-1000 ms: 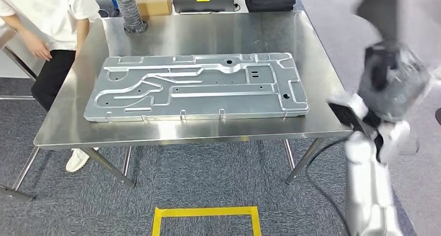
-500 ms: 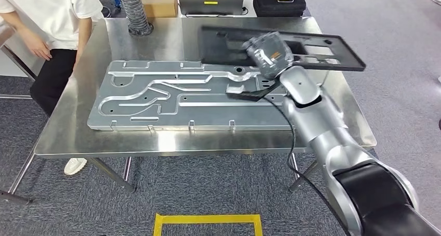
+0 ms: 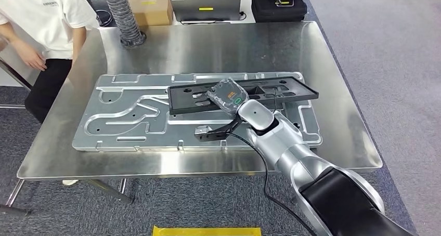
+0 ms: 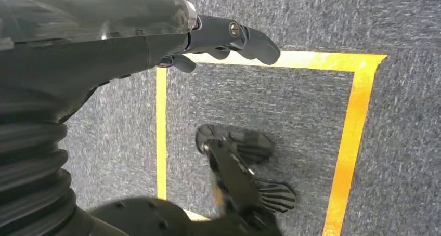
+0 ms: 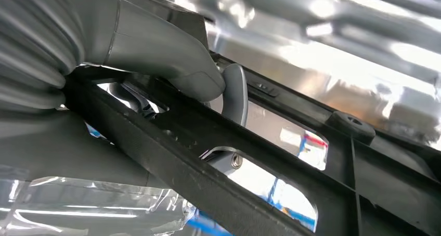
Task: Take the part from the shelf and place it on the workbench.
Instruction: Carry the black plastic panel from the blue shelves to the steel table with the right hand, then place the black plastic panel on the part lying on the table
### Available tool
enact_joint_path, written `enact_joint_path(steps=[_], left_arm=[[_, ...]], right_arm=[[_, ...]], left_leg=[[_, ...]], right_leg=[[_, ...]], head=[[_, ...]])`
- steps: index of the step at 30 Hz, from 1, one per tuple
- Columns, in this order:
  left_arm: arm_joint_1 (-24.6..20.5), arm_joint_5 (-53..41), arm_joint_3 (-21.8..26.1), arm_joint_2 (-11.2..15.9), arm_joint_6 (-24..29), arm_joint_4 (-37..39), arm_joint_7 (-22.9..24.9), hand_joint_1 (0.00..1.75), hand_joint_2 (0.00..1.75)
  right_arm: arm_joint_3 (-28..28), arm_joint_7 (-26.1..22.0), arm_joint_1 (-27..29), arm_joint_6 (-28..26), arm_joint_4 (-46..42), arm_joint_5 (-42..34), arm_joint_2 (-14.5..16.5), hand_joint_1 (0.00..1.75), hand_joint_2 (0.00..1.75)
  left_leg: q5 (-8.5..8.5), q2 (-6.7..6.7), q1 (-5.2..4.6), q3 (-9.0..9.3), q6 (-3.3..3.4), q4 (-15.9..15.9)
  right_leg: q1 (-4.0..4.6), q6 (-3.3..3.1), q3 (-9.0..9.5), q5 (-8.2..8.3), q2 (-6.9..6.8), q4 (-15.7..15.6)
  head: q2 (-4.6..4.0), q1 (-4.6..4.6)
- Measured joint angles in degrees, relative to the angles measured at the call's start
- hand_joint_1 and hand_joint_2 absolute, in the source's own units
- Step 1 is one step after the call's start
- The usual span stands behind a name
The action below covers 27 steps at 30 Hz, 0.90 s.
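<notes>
Fingers (image 5: 235, 93) grip the black part (image 3: 291, 89) over the steel workbench (image 3: 223, 43).

No words can be read: the small print on the person's white shirt (image 3: 50, 3) is too blurry.

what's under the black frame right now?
The black frame, gripped by the right hand, lies over the large grey metal plate on the steel table. Plate shows through its openings; whether they touch is unclear.
</notes>
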Motion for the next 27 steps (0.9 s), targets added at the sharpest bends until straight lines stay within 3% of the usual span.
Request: enact_joint_path(steps=[1,2,3,5,7,11,12,14,16,17,18,20,22,25,27], left_arm=[[0.13,-0.01,-0.19,0.02,0.01,0.0,0.0,0.0,1.75],[0.25,-0.01,-0.32,0.02,0.0,0.0,-0.01,0.0,1.75],[0.34,-0.06,-0.41,0.03,-0.01,0.0,-0.09,0.0,1.75],[0.42,-0.31,-0.55,0.05,-0.07,0.0,-0.6,0.0,1.75],[0.4,-0.53,-0.83,0.12,-0.26,0.0,-1.39,0.0,1.75],[0.38,-0.38,-1.38,0.25,-0.61,0.0,-2.56,0.0,1.75],[0.28,-0.32,-1.45,0.25,-0.64,0.0,-2.82,0.0,1.75],[0.03,-0.27,-1.5,0.25,-0.65,0.0,-3.08,0.0,1.75],[-0.14,-0.25,-1.53,0.25,-0.63,0.0,-3.13,0.0,0.87],[-0.16,-0.27,-1.55,0.25,-0.62,0.0,-3.12,0.0,0.44],[-0.16,-0.32,-1.59,0.24,-0.6,0.0,-3.12,0.0,0.0],[-0.2,-0.54,-1.73,0.21,-0.58,0.0,-3.11,0.0,0.0],[-0.29,-0.79,-1.85,0.16,-0.57,0.0,-3.1,0.0,0.0],[-0.33,-1.15,-1.9,0.14,-0.49,0.0,-3.0,0.0,0.0],[-0.34,-1.43,-1.94,0.11,-0.39,0.0,-2.86,0.0,0.0]], right_arm=[[0.0,0.26,0.32,0.12,0.49,-0.26,0.05,1.75,1.75],[0.0,0.58,0.6,0.28,0.95,-0.49,0.06,1.75,1.75],[0.0,0.91,0.78,0.49,1.31,-0.71,0.06,1.75,1.75],[0.0,1.49,0.91,0.8,1.91,-1.17,0.03,1.75,1.75],[0.0,1.81,0.98,0.83,2.47,-1.62,-0.13,1.75,1.75],[-0.01,1.79,1.33,0.3,3.23,-2.26,-0.46,0.0,0.0],[-0.03,1.68,1.28,0.04,3.31,-2.44,-0.51,0.0,0.0],[-0.08,1.45,1.3,-0.45,3.45,-2.66,-0.62,0.0,0.0],[-0.1,1.12,1.59,-0.67,3.67,-2.86,-0.72,0.0,0.0],[-0.13,0.81,1.74,-0.85,3.76,-3.08,-0.74,0.0,0.0],[-0.21,0.38,1.81,-1.06,3.8,-3.41,-0.73,0.0,0.0],[-0.6,-0.99,1.74,-1.61,3.75,-4.57,-0.62,0.0,0.0],[-1.31,-2.77,1.65,-1.97,3.56,-6.2,-0.29,0.0,0.0],[-3.26,-7.69,1.78,-2.03,2.89,-11.45,0.46,0.0,0.0],[-5.65,-12.85,1.92,-1.34,1.82,-17.13,1.23,0.0,0.0]], left_leg=[[-0.75,0.03,0.01,-1.81,-0.18,1.79],[-0.29,0.07,0.04,-2.8,-0.31,1.74],[1.64,0.14,0.08,-2.85,-0.4,-0.28],[7.47,0.25,0.14,-1.25,-0.28,-7.43],[10.32,0.31,-0.07,0.01,0.39,-12.39],[10.47,0.41,-0.02,0.43,1.72,-13.22],[10.44,0.46,0.1,0.67,2.0,-13.38],[10.19,0.52,0.14,1.06,2.47,-13.52],[9.95,0.53,0.1,1.18,2.67,-13.43],[9.83,0.5,0.09,1.23,2.66,-13.36],[9.69,0.45,0.09,1.3,2.6,-13.24],[9.32,0.37,0.09,1.49,2.31,-12.92],[8.94,0.32,-0.05,1.52,1.8,-12.6],[8.77,0.35,-0.14,1.58,0.86,-12.67],[7.54,0.4,-0.06,1.1,0.27,-11.24]], right_leg=[[0.04,0.02,0.53,-0.48,0.03,0.05],[0.06,0.07,1.07,-0.98,0.09,0.15],[0.06,0.15,1.62,-1.5,0.17,0.32],[0.08,0.45,2.63,-2.57,0.28,0.69],[0.2,0.96,2.87,-3.29,0.37,1.02],[0.25,2.26,2.58,-4.49,0.45,1.85],[0.2,2.6,1.94,-5.44,0.39,3.43],[-0.06,3.24,-1.31,-8.4,0.27,10.03],[-0.35,3.62,-5.29,-10.28,0.21,16.75],[-0.46,3.69,-6.2,-9.84,0.17,17.66],[-0.54,3.67,-5.97,-8.36,0.11,16.31],[-0.56,3.3,-2.86,-4.13,-0.01,8.77],[-0.29,2.75,-0.26,-2.0,-0.05,3.0],[-0.06,1.96,0.17,-1.9,0.09,1.91],[-0.31,1.3,0.46,-1.63,0.11,1.4]], head=[[0.0,0.0],[0.0,0.0],[-0.01,0.0],[-0.01,0.0],[0.0,0.01],[0.01,-0.01],[0.01,0.0],[0.01,0.0],[0.01,0.0],[0.01,0.0],[0.01,0.0],[0.01,0.0],[0.01,0.0],[0.01,0.0],[0.01,-0.01]])
